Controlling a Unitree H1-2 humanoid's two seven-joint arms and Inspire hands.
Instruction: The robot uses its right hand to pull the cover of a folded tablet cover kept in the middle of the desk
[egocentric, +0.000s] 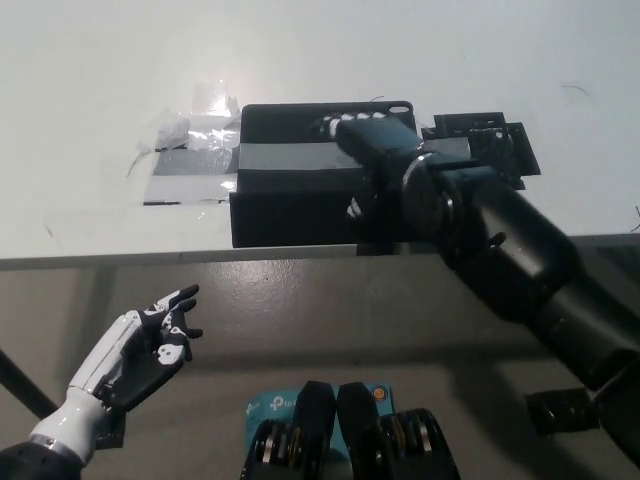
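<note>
Near me, left hand (140, 345) hangs below counter (90, 90) edge, fingers spread, holding nothing. Further out, I see right hand (365, 160) hovering over tablet cover (290, 165) mid-counter; can't tell its grip. Clear tape patch (195, 150) beside cover's left.

a white desk (90, 80) under bright glare, grey-brown floor (300, 320) below its front edge.

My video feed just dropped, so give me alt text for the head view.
The black right hand hovers above the black tablet cover at the white desk's near edge, over its grey band. The white left hand rests open below the desk, lower left.
</note>
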